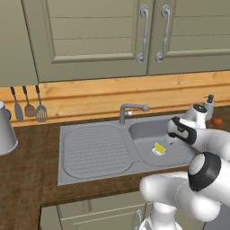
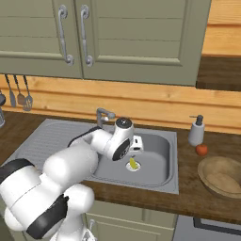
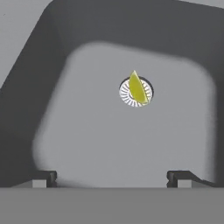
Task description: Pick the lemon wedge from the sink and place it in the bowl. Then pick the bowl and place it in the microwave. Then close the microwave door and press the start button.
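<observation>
Views: your right base view takes in the bowl point(image 2: 222, 175) on the counter point(image 2: 197, 195) at the sink's right edge; your hand view looks straight down into the basin.
Sink point(image 1: 96, 150): holds the lemon wedge point(image 3: 136, 88), lying on the round drain at the basin's middle.
Bowl: wooden, nothing visible inside.
Lemon wedge: bright yellow, small, pointed.
Gripper point(image 3: 113, 177): above the basin, jaws spread wide, holding nothing.

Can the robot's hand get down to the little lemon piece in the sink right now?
Probably yes. The lemon wedge lies uncovered on the drain in the sink basin, the gripper hangs above it with its fingers wide apart, and nothing lies between. The faucet stands off to the side.
</observation>
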Robot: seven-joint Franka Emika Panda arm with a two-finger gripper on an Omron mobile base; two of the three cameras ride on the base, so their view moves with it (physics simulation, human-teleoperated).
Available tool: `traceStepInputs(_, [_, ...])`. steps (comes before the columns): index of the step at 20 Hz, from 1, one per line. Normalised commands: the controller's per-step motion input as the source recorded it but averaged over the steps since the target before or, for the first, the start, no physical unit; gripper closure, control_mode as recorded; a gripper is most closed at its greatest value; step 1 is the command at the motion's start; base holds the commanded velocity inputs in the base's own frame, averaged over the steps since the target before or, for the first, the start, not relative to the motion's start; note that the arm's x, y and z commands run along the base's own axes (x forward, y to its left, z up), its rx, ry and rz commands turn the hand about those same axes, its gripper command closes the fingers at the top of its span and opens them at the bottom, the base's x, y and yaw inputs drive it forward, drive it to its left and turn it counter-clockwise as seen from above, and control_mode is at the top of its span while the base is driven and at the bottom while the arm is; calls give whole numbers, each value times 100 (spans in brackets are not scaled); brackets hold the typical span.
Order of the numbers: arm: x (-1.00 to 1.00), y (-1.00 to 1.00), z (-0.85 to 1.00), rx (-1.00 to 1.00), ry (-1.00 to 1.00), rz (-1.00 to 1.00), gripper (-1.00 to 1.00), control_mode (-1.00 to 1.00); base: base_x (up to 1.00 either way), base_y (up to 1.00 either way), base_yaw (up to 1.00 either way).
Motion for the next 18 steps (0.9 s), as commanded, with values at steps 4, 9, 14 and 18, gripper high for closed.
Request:
traceStepInputs(4, [35, -10, -31, 0, 0, 7, -100, -100, 0, 0, 0])
traceStepInputs(9, [34, -6, -25, 0, 0, 7, -100, -100, 0, 0, 0])
traceStepInputs(14, [33, -26, -17, 3, 0, 8, -100, -100, 0, 0, 0])
traceStepInputs(18, [39, -21, -18, 3, 0, 8, -100, -100, 0, 0, 0])
